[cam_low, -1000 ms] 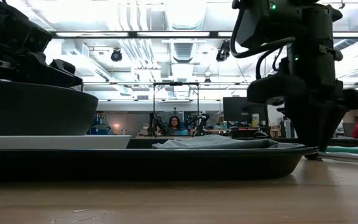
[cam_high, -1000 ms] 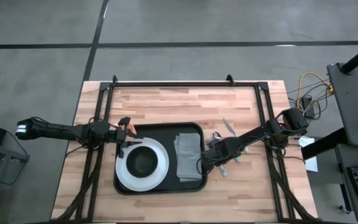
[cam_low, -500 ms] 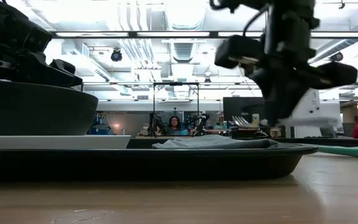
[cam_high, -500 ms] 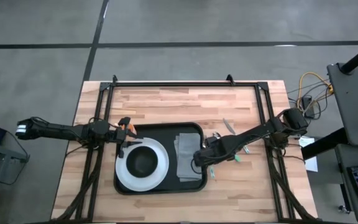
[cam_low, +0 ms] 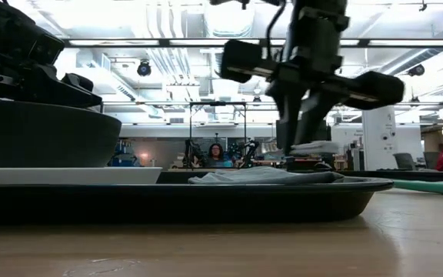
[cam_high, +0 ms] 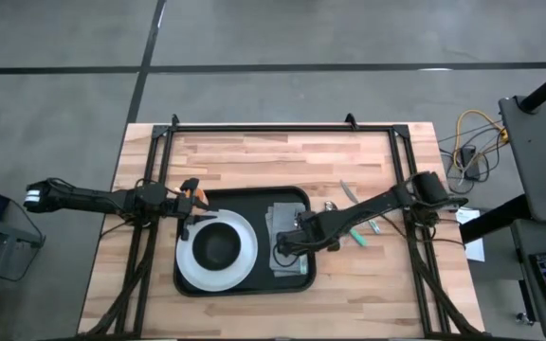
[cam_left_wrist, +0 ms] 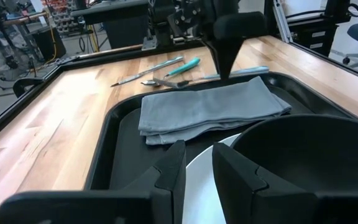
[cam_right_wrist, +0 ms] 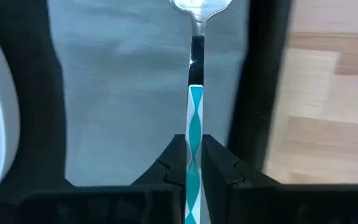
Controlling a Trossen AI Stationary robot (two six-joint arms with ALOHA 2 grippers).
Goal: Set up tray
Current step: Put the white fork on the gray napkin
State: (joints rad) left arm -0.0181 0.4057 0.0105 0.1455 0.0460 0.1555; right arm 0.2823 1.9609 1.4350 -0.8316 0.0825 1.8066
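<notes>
Left gripper (cam_high: pixel 190 197) is parked at the tray's left rim beside the white plate (cam_high: pixel 190 270), fingers (cam_left_wrist: pixel 169 168) a narrow gap apart, nothing between them. A dark bowl (cam_high: pixel 218 244) sits on the plate. The tray (cam_high: pixel 240 197), black with a low rim, lies on the wooden table (cam_high: pixel 254 156) at about its centre. A grey folded cloth (cam_high: pixel 281 216) lies in the tray's right part. Right gripper (cam_high: pixel 285 244) hangs over that cloth, clamped on a teal-handled spoon (cam_right_wrist: pixel 194 112), bowl end pointing away over the cloth.

Risks, as judged: the spoon is pinched on its thin handle, so it could be rotated or slipped if lowered fast. If released too high, it could bounce off the cloth onto the bare tray. If the tip is dragged, the cloth could get bunched.

To the right, more cutlery (cam_high: pixel 349 194) is left on the table just outside the tray, with a teal piece (cam_high: pixel 360 238) among it.
</notes>
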